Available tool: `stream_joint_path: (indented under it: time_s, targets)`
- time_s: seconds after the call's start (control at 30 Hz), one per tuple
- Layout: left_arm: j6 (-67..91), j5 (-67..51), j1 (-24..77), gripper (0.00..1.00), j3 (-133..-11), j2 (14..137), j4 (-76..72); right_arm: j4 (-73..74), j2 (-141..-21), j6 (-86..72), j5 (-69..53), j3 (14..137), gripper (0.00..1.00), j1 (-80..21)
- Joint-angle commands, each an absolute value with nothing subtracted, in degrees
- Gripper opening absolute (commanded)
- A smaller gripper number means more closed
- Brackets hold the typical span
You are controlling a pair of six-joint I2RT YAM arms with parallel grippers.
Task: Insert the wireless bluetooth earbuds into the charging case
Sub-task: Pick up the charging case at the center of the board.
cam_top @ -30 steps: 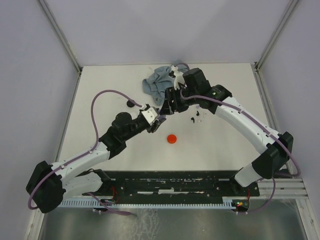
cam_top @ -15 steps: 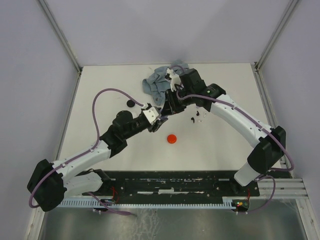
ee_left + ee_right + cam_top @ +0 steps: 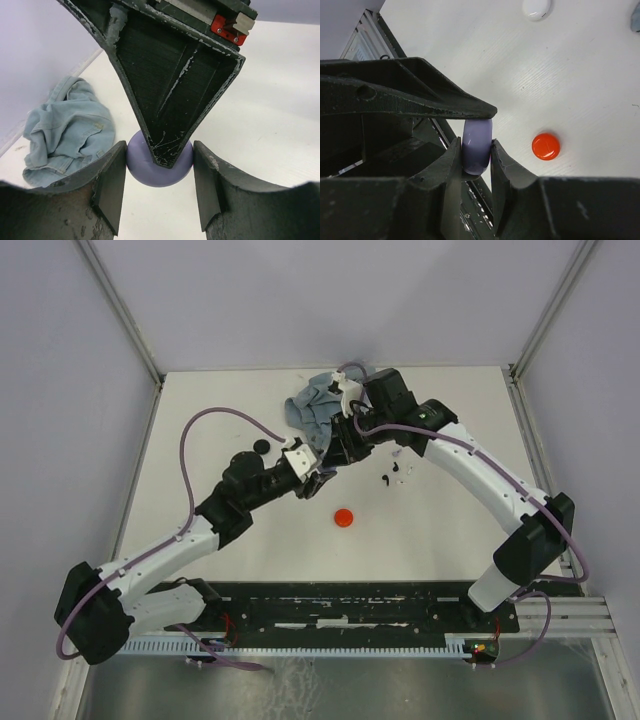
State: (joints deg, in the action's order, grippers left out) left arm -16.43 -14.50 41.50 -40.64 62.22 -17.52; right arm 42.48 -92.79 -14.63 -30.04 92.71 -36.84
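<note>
Right gripper clamps lilac disc edgewise; left gripper pinches its rim; red disc at 6 o'clock.

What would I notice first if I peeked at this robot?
Mid-table, the left gripper and right gripper both pinch one lilac round piece. A bright red disc lies just nearer on the white table, and a crumpled blue cloth sits behind them.
</note>
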Motion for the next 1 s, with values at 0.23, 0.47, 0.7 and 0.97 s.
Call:
stream_joint_path:
  time_s: [0.23, 0.47, 0.7, 0.97]
  targets:
    - [-1.53, -39.30, 30.25, 0.63, -40.99, 58.04, -18.55, 46.76, -88.12, 1.19, -35.11, 96.69, 0.02, -35.95]
    - [8.56, -54.82, 24.03, 0.63, -38.55, 59.55, -28.21, 45.59, -86.27, 5.83, -39.65, 95.71, 0.02, -35.99]
    - [19.48, -61.70, 23.49, 0.60, -39.26, 63.65, -39.93, 41.53, -83.75, 11.61, -46.48, 91.91, 0.02, -35.95]
    - [26.34, -64.31, 23.59, 0.53, -40.27, 67.14, -47.37, 37.22, -80.98, 16.75, -49.20, 87.81, 0.02, -36.05]
